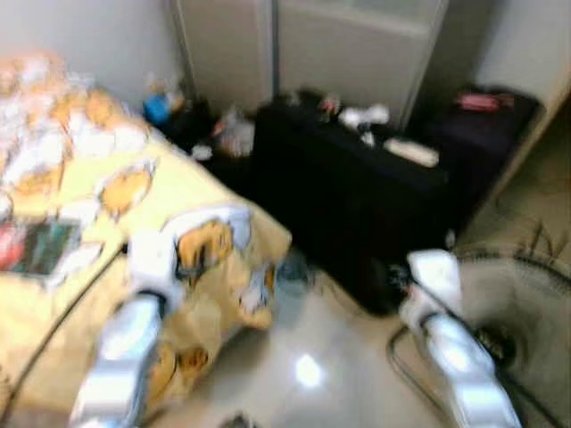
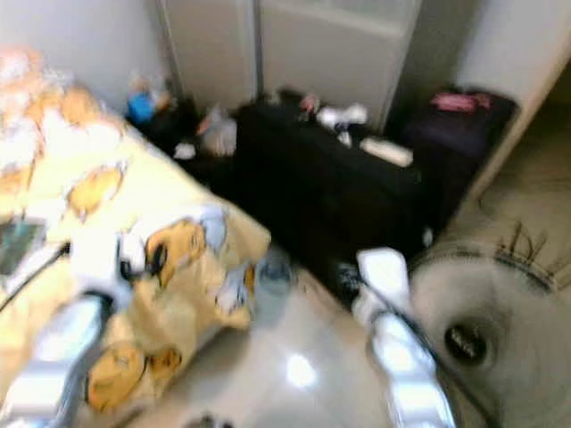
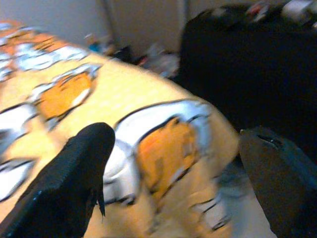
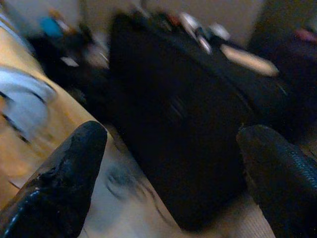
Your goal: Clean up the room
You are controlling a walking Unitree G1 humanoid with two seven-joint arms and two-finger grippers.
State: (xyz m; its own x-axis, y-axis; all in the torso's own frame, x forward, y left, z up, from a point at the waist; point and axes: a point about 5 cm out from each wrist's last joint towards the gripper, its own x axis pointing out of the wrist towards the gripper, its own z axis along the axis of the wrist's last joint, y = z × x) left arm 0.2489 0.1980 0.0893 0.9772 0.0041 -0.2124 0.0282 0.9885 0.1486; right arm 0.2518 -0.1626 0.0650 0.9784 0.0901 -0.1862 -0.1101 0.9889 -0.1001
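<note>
A bed (image 1: 53, 294) is seen across the left of the frame, its cover draped over the corner near the centre. A black suitcase (image 1: 348, 209) is placed at centre, with small items (image 1: 375, 125) laid on top. A fan (image 1: 517, 330) is set at lower right. Clutter (image 1: 192, 120) is gathered at upper left, behind the bed.

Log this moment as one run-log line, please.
phase: moving, blurred | left claw: open, empty, over yellow bedspread | right claw: open, empty, facing black suitcase | fan at right
</note>
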